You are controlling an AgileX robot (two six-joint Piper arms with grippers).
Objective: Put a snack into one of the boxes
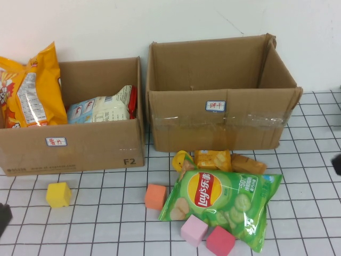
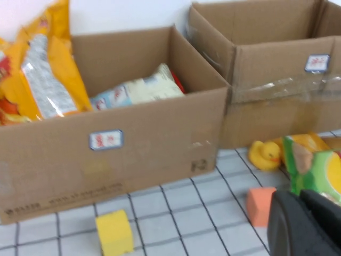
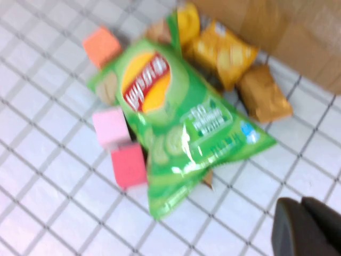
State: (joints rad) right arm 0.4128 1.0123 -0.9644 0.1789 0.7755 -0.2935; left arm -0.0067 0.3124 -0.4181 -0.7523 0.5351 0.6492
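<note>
Near right box (image 1: 224,114), green chip bag (image 1: 224,205) lying flat on tabletop (image 1: 106,224); left end effector (image 2: 303,224) and right end effector (image 3: 309,226) both hovering closed, gripping nothing.

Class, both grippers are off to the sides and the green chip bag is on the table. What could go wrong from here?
1. Pink blocks touch the green chip bag; a grab may knock them.
2. The bag overlaps the orange snack packs, perhaps dragging them.
3. The shut left gripper and shut right gripper must open first.
</note>
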